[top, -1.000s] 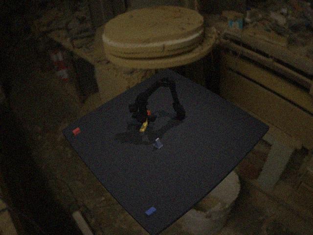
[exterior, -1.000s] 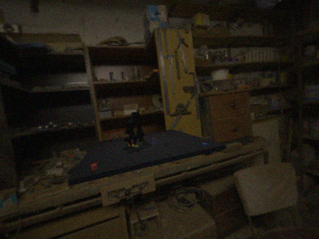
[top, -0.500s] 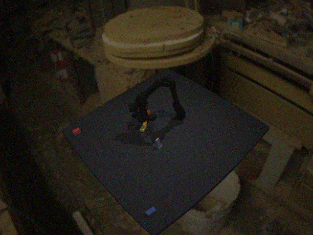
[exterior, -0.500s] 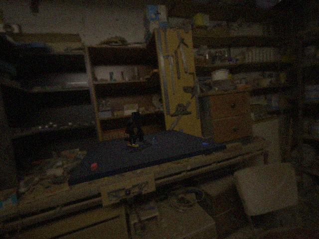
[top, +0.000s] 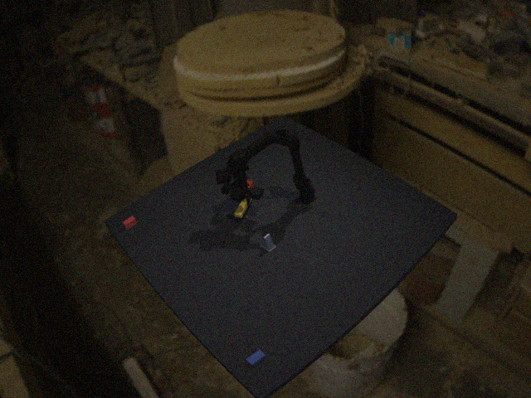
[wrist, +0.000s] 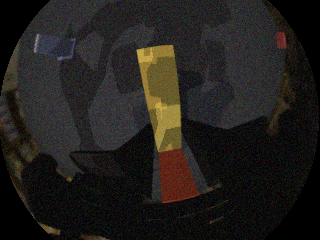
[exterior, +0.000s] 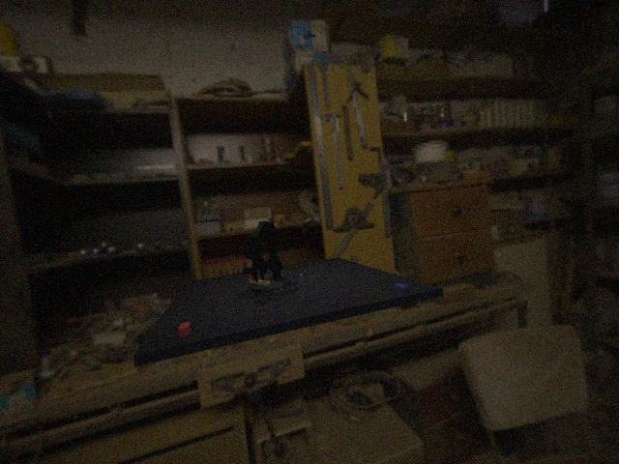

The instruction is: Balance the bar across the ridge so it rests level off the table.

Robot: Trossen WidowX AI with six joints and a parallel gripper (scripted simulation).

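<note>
The bar, with a long yellow part (top: 241, 208) (exterior: 260, 282) (wrist: 162, 90) and a red end (top: 250, 183) (wrist: 179, 175), is between the fingers. My gripper (top: 246, 197) (wrist: 165, 123) points down and is shut on the bar near where the yellow meets the red. Whether the bar touches the table is too dark to tell. The ridge, a small pale grey-blue wedge (top: 269, 243) (wrist: 55, 46), stands on the table apart from the bar, at the upper left of the wrist view. Nothing lies across it.
A red block (top: 129, 222) (exterior: 184, 329) (wrist: 281, 40) lies near the dark table's left corner in the top view. A flat blue block (top: 255, 356) (exterior: 400, 286) lies near its front corner. The arm's shadow falls around the bar and ridge.
</note>
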